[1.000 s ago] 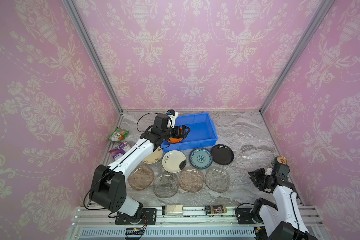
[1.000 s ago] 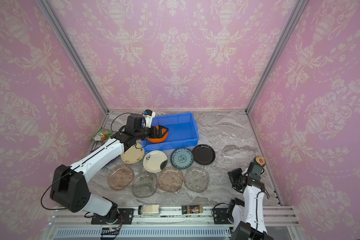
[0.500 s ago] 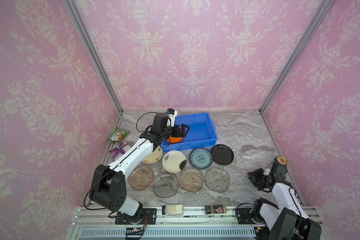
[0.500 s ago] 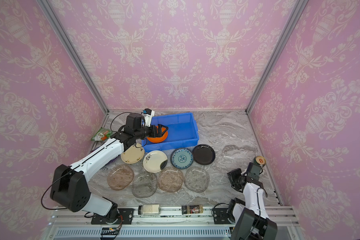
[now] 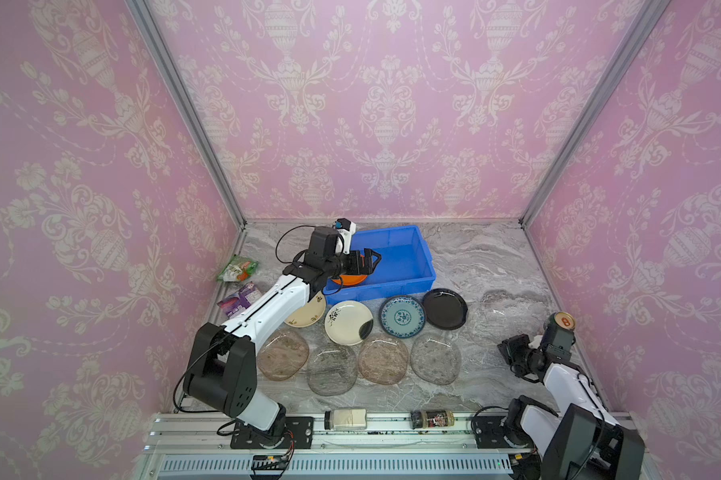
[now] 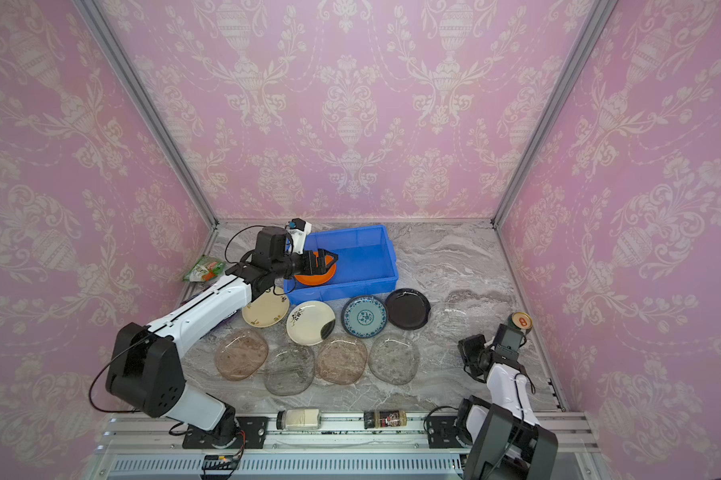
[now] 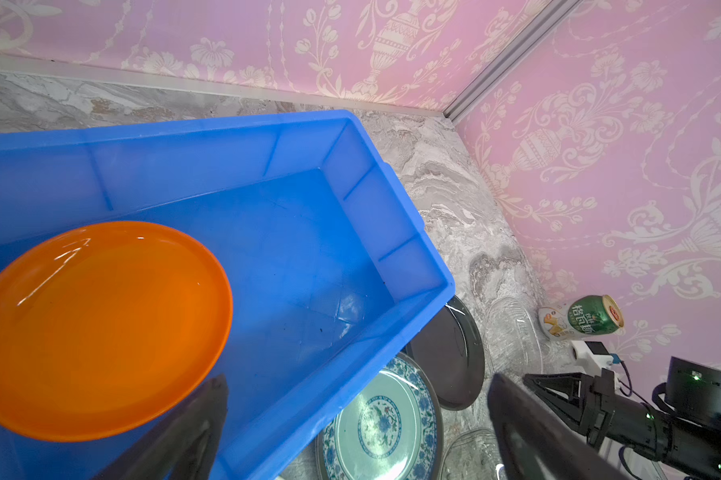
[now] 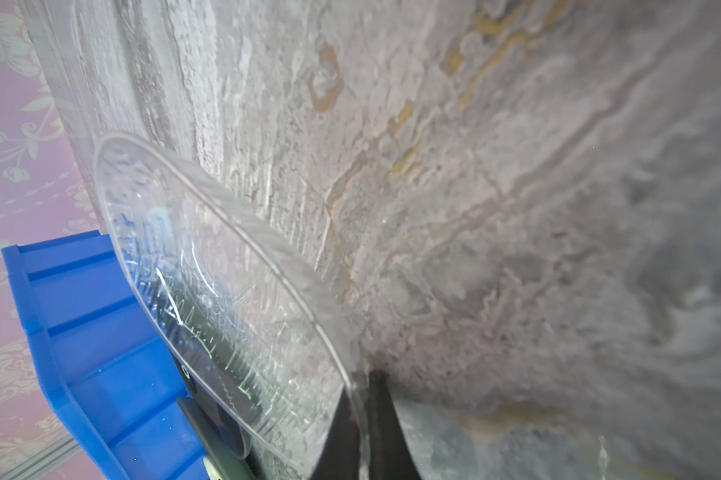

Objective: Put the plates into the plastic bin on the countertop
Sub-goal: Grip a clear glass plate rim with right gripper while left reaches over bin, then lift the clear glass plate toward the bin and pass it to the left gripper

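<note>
One clear plate [image 8: 226, 291] sits clamped in the right end effector [image 8: 361, 388], bin [image 5: 392, 287] toward frame's lower left; left end effector [image 7: 356, 378] spread.

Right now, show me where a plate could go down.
Bare: the blue bin's floor right of the orange plate, and the countertop between bin and right wall. Crowded: two plate rows fronting the bin, clear plate alongside.

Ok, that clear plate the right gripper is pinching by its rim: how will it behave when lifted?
Probably stiff: the clear plate shows a crisp moulded rim with no sag. Likely slippery: the right gripper pinches only its thin glossy edge, so it may pivot or slip. Whether glass or plastic I cannot tell; treat it as breakable over the hard countertop.
</note>
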Robot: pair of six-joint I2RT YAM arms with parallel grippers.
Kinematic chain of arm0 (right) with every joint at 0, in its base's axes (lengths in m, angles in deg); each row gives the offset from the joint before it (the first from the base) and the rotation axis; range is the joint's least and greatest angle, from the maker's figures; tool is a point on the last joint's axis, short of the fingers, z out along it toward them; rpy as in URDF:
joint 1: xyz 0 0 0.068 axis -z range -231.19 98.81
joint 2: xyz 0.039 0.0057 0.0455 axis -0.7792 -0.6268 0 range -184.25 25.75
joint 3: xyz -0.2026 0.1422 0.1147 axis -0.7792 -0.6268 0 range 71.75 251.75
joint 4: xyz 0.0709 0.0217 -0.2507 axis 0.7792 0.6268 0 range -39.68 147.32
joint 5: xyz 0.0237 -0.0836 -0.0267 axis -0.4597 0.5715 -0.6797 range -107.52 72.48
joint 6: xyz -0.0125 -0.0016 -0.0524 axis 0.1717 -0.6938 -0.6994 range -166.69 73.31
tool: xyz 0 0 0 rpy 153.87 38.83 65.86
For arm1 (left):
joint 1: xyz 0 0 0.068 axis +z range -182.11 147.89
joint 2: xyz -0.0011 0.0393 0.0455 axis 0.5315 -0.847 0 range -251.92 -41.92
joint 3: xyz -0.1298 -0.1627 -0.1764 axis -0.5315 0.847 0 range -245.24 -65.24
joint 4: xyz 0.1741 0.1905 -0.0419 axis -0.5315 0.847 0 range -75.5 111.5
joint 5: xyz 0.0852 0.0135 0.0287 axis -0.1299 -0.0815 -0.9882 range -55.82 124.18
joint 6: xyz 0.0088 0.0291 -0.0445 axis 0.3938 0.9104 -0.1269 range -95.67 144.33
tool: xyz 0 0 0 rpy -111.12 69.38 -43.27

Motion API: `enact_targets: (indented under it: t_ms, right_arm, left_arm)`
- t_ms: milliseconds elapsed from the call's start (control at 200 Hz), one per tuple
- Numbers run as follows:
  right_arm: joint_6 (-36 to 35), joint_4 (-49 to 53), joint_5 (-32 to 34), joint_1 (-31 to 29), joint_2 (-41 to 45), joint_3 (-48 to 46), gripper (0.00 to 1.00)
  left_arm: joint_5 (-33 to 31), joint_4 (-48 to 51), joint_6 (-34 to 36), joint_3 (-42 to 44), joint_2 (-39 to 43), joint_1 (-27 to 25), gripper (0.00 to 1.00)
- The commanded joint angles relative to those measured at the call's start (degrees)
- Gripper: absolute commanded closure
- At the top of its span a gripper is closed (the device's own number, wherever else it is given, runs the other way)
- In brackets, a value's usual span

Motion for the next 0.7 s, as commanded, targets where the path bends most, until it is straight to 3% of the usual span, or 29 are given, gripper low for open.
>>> enact_targets:
  t_ms: [0,240,515,620,696]
  right_arm:
    - [-0.6,0.8,2.1,0.3,-0.2,-1.3,1.0]
    - [-2.7,7.2,5.1,0.3,5.2,3.0,1.0]
    - [-6.0,16.9,8.9,-0.1,16.8,12.6,1.0]
    - [-7.1,17.4,8.0,-2.3,17.4,16.1,1.0]
    - [-9.2,17.4,5.4,-6.9,12.4,20.7,1.0]
  left_arm:
    - [1.4,-0.5,-1.1,0.3,-0.5,0.3,0.01]
    - [-0.4,-0.6,-1.4,0.5,-0.8,0.4,0.01]
    - [4.0,-1.5,-1.4,-0.4,-0.7,0.1,0.01]
    - [6.1,-1.0,-1.3,-1.3,-1.4,-0.6,0.01]
    - [7.4,-1.0,-1.2,-1.7,-2.0,-1.4,0.03]
